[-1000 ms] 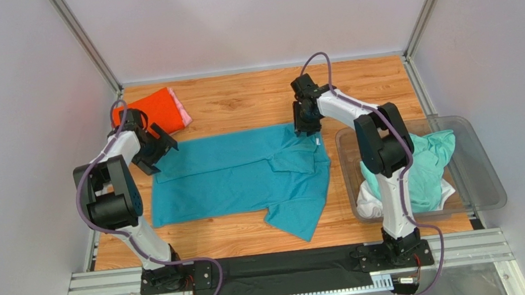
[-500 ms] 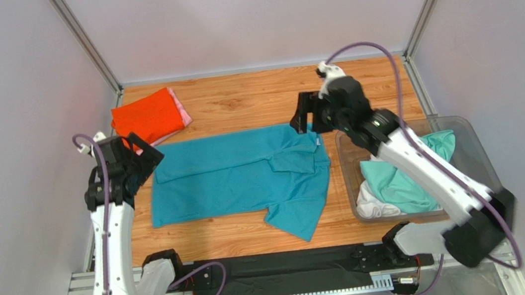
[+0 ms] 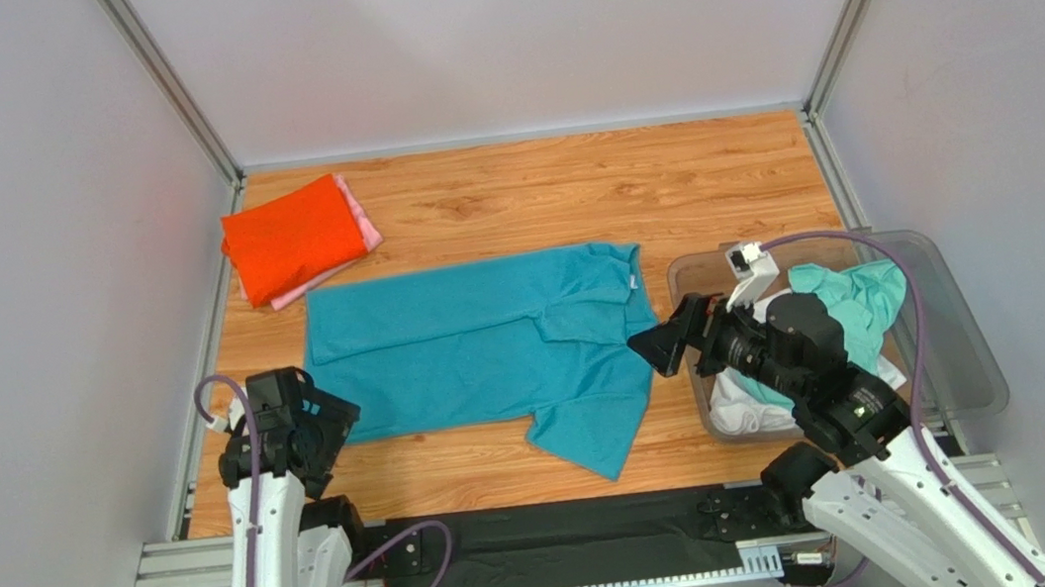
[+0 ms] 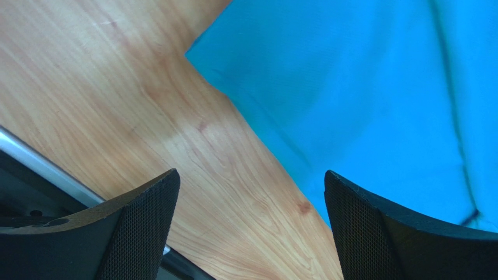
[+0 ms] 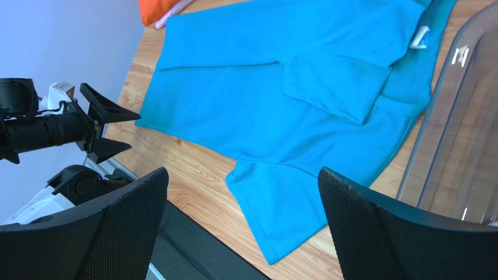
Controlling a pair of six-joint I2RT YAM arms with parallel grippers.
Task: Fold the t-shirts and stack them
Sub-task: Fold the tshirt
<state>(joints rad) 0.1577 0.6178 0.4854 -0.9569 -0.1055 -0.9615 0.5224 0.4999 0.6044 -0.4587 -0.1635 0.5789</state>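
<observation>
Teal t-shirt lies partly folded on the wooden table at centre frame. Its collar is toward the right and its lower sleeve is splayed toward the bottom edge. Left gripper, lower left, hovers just off the hem corner, jaws wide and empty. Right gripper, right of centre beside the clear bin, is likewise wide and empty. Orange-red t-shirt sits folded on a pink t-shirt, upper left. Mint-green t-shirt and white t-shirt are heaped in the bin. Judgement: the next fold probably takes the lower edge. Each gripper should pinch cloth only, lift level with the other, and carry across together so the crease runs straight.
</observation>
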